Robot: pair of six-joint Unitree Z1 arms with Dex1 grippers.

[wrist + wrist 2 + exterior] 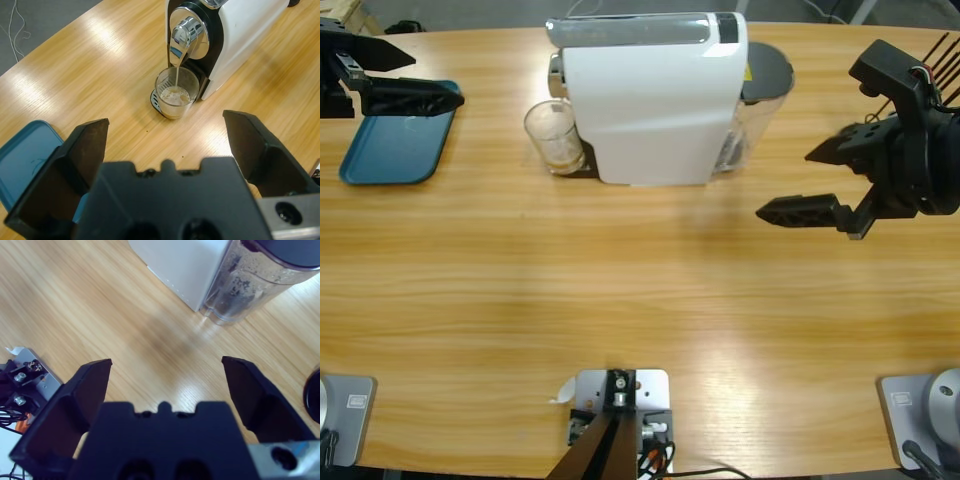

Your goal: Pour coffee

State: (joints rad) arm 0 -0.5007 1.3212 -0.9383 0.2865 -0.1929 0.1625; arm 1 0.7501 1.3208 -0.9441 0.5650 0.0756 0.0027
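So right now the coffee point(173, 96) is streaming from the chrome spout point(181, 40) of the white coffee machine point(655, 100) into a small clear glass tumbler point(176, 92), which stands upright on the machine's drip tray point(156, 102). Only a little amber-brown liquid with a foamy top sits in the bottom so far, so I'd say the pour is in its early part.

The left hand point(165, 137) is wide open and empty, hanging over the desk point(640, 290) near a blue tray point(395, 145). The thing that matters: the tumbler lies dead ahead of this hand, roughly centred between the two jaws but still well apart from them, nothing in between. The glass's long axis is vertical, so a side-on approach straight along the hand's line looks like the natural way in once the stream stops.

The right hand point(825, 180) is also open and holding nothing. It's on the far side of the machine, looking at the clear water tank point(250, 287) at the back, so the machine's body blocks it from the glass. Left arm is clearly the nearer, better placed one.

Risk-wise, I'd guess going in before the flow ends means drips on the desk.
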